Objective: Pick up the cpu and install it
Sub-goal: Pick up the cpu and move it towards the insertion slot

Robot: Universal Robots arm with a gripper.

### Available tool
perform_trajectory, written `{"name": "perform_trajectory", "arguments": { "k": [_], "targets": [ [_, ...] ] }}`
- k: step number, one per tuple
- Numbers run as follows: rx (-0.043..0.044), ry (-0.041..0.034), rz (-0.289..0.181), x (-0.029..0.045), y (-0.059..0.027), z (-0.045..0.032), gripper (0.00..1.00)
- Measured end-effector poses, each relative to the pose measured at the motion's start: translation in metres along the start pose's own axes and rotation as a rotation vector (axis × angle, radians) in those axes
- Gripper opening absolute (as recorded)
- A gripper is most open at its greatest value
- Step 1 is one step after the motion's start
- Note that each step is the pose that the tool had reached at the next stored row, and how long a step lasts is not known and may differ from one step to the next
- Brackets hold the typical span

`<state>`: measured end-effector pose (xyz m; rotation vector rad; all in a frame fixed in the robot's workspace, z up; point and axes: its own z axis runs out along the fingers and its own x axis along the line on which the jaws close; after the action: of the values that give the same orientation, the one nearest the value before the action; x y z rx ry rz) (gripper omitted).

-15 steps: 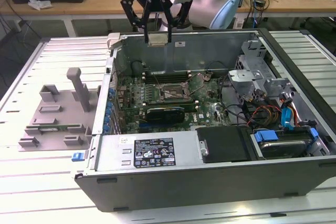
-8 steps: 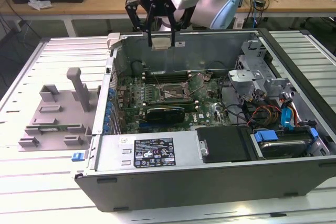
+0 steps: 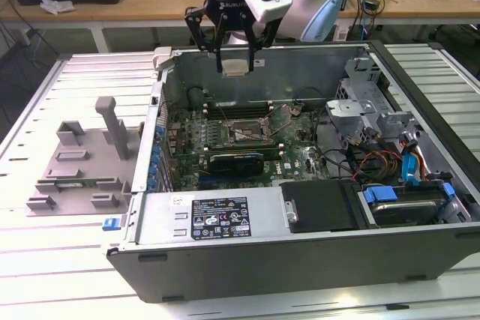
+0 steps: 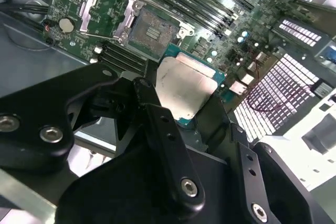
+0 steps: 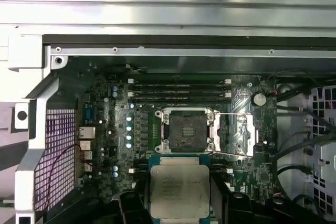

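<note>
The cpu (image 3: 235,67), a small flat square chip with a silvery top, hangs high above the open computer case, held by its edges between the black fingers of my gripper (image 3: 235,65). Both wrist views show the cpu (image 4: 184,90) (image 5: 179,190) clamped in the gripper (image 4: 181,95) (image 5: 179,195), its metal top facing the cameras. Below it on the green motherboard lies the open socket (image 3: 241,132) (image 4: 151,34) (image 5: 186,131), with its metal load frame (image 5: 234,135) swung aside and the contact field bare.
The case's metal walls (image 3: 270,61) ring the motherboard. A long black graphics card (image 3: 236,161) sits in front of the socket, memory slots (image 5: 178,90) behind it. Cables and drive cages (image 3: 375,133) fill the exterior view's right. A grey plastic tray (image 3: 82,159) lies outside at the left.
</note>
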<state>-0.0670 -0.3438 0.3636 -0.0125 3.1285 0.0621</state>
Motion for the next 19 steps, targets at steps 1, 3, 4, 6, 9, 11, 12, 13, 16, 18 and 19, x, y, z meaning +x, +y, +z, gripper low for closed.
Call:
{"name": "perform_trajectory", "arguments": {
  "k": [1,3,4,6,9,11,12,13,16,18,19],
  "targets": [
    [0.0002,-0.0002,-0.001,-0.0010,0.0008,0.0028,0.54],
    [0.0012,-0.0002,-0.002,-0.0019,0.0011,0.0060,0.54],
    [0.0023,-0.0002,-0.002,-0.0028,0.0011,0.0079,0.54],
    [0.0052,0.0000,-0.002,-0.0055,0.0012,0.0129,0.54],
    [0.0099,0.0001,-0.002,-0.0113,0.0055,0.0232,0.54],
    [0.0103,0.0000,-0.004,-0.0120,0.0093,0.0286,0.54],
    [0.0115,0.0001,-0.007,-0.0124,0.0110,0.0324,0.54],
    [0.0124,0.0001,-0.008,-0.0130,0.0114,0.0354,0.54],
    [0.0126,0.0001,-0.009,-0.0137,0.0128,0.0435,0.54],
    [0.0125,0.0002,-0.009,-0.0137,0.0135,0.0473,0.54],
    [0.0125,0.0001,-0.009,-0.0137,0.0135,0.0504,0.54]
  ]
}}
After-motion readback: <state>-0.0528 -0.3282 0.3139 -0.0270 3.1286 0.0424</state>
